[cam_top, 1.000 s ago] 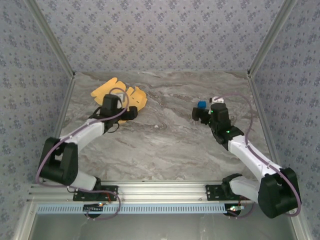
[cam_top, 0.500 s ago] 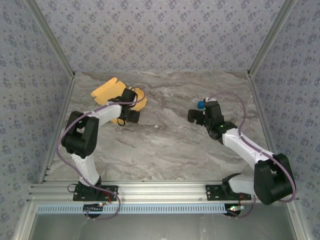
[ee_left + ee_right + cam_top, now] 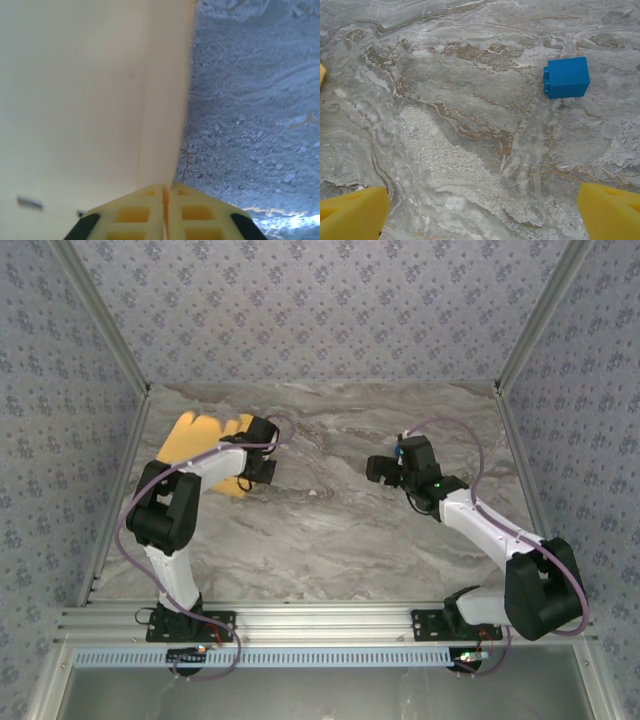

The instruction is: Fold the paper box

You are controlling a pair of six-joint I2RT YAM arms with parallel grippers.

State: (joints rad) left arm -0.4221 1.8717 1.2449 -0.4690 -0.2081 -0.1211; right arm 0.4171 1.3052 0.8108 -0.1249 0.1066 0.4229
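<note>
Past the bases (image 3: 190,625), on the left of the surface (image 3: 330,540), grips with the left claw (image 3: 165,191) pressed together, tip against tip. Pinches the box (image 3: 195,435) there: from the wrist, shows pale card running straight into the pinch along a crease. Looks like a hold on a flap edge, taken so as to swing that flap up along its score line. Needs a firm, shallow bite, since thin card slips or tears easily. Has the rest of the yellow sheet spread toward the far left corner, close to the wall (image 3: 105,440); cannot tell from above whether flat or partly raised.

Across on the right, well apart from the box, hovers with the right claw (image 3: 482,215) spread wide, holding nothing, over bare surface. Probably held spread so as to press or catch the sheet's other side during the fold. Farther out, just beyond that claw, has the blue block (image 3: 566,77) lying untouched; no part of this job, best avoided. Puts the fold at its very start.
</note>
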